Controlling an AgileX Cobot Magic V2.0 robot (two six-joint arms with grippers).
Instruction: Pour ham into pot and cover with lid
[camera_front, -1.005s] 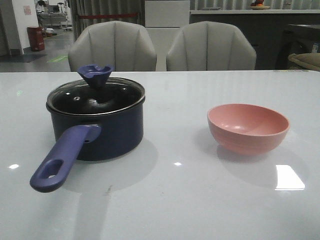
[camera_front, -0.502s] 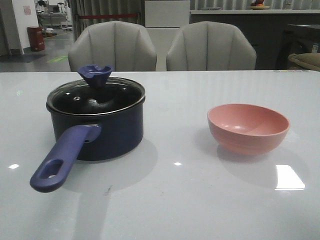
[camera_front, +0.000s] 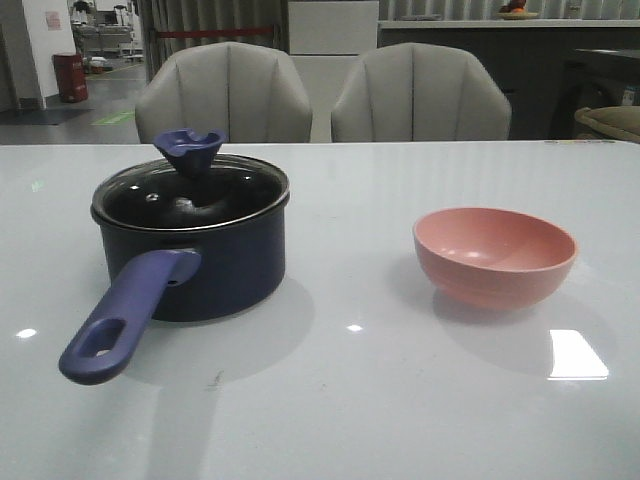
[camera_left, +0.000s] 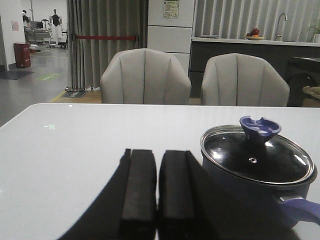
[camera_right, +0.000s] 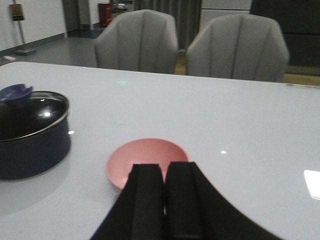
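The dark navy pot (camera_front: 215, 270) stands on the left of the white table, its blue-purple handle (camera_front: 120, 320) pointing toward the front edge. The glass lid (camera_front: 190, 195) with its blue knob (camera_front: 190, 150) sits on the pot. The ham does not show in any view. The pink bowl (camera_front: 495, 255) on the right shows only a bare inside. Neither gripper appears in the front view. In the left wrist view my left gripper (camera_left: 157, 152) is shut and holds nothing, beside the pot (camera_left: 240, 185). My right gripper (camera_right: 165, 167) is shut on nothing, just short of the bowl (camera_right: 145, 155).
Two grey chairs (camera_front: 225, 90) (camera_front: 420, 90) stand behind the table's far edge. White tabletop lies between pot and bowl. A bright glare patch (camera_front: 578, 355) lies on the table in front of the bowl.
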